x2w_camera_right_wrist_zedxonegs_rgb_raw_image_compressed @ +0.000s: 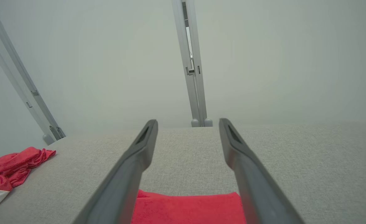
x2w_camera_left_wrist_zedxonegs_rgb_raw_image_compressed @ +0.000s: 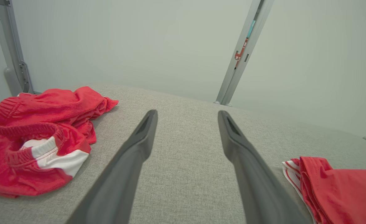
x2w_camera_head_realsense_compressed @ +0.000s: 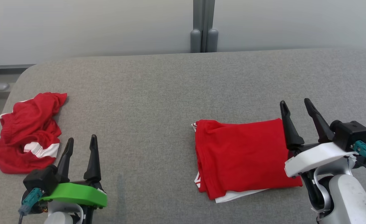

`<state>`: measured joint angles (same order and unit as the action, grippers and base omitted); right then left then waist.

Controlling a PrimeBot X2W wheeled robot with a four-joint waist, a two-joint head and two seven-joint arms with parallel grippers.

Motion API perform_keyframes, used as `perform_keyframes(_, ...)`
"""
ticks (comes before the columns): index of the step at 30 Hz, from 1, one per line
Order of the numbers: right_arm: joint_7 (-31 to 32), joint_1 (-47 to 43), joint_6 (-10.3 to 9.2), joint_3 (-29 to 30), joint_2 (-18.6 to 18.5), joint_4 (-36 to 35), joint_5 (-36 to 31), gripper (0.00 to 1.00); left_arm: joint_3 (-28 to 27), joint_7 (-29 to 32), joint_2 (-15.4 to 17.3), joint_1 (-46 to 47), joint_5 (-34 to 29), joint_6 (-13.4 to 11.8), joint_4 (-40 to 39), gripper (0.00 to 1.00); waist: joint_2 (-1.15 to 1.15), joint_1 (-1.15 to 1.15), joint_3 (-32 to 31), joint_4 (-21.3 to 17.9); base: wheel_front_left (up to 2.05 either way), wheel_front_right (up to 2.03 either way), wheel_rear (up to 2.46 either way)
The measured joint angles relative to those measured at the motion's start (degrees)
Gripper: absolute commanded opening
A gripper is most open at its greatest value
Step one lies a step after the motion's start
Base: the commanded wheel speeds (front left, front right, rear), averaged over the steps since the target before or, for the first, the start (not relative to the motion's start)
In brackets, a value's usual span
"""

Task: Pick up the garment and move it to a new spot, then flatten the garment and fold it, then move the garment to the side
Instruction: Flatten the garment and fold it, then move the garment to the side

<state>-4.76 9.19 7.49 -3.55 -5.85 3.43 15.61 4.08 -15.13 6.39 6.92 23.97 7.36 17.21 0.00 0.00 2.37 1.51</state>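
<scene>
A red garment (x2w_camera_head_realsense_compressed: pixel 243 157) lies folded into a flat rectangle right of the table's middle, with white trim showing at its lower edge; the folded garment (x2w_camera_left_wrist_zedxonegs_rgb_raw_image_compressed: pixel 341 189) and folded garment (x2w_camera_right_wrist_zedxonegs_rgb_raw_image_compressed: pixel 189 207) also show in both wrist views. My right gripper (x2w_camera_head_realsense_compressed: pixel 296 104) stands open at its right edge, fingers empty and raised above the cloth. A second red garment with white stripes (x2w_camera_head_realsense_compressed: pixel 28 132) sits crumpled at the table's left end; this crumpled garment (x2w_camera_left_wrist_zedxonegs_rgb_raw_image_compressed: pixel 36 140) reaches the left wrist view. My left gripper (x2w_camera_head_realsense_compressed: pixel 81 140) is open and empty just right of it.
The grey fabric table (x2w_camera_head_realsense_compressed: pixel 158 102) has a rounded far-left corner and a bare stretch between the two garments. A grey post (x2w_camera_head_realsense_compressed: pixel 203 26) rises behind the far edge against a pale wall.
</scene>
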Motion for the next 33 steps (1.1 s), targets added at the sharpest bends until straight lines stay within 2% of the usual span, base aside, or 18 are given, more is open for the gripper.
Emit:
perform_keyframes(4,3.81,-0.63,0.0,2.81,-1.02,-0.49,-0.54,1.0,-0.26,0.0,-0.1,-0.75,-0.19,-0.15,-0.22,1.0,0.0,0.0,-0.7,-0.91,0.0,0.0,0.0)
perform_keyframes(9,7.57,-0.63,0.0,3.71,-4.39,1.41,-0.91,1.0,-0.31,0.0,-0.12,-1.47,-0.43,-0.3,-0.37,1.0,0.0,0.0,-1.89,-1.68,0.0,0.0,0.0)
perform_keyframes(20,7.24,-0.59,0.0,4.47,-5.26,5.83,-0.27,1.0,0.35,0.42,0.14,-1.65,-0.81,-0.58,-0.31,1.0,0.0,0.0,-3.18,-2.57,0.0,0.0,0.0)
perform_keyframes(33,7.1,0.36,0.0,4.49,-5.23,6.95,-0.07,1.0,1.22,0.68,0.23,-1.68,-0.62,-1.31,-1.27,1.0,0.0,0.0,-3.29,-2.64,0.0,0.0,0.0)
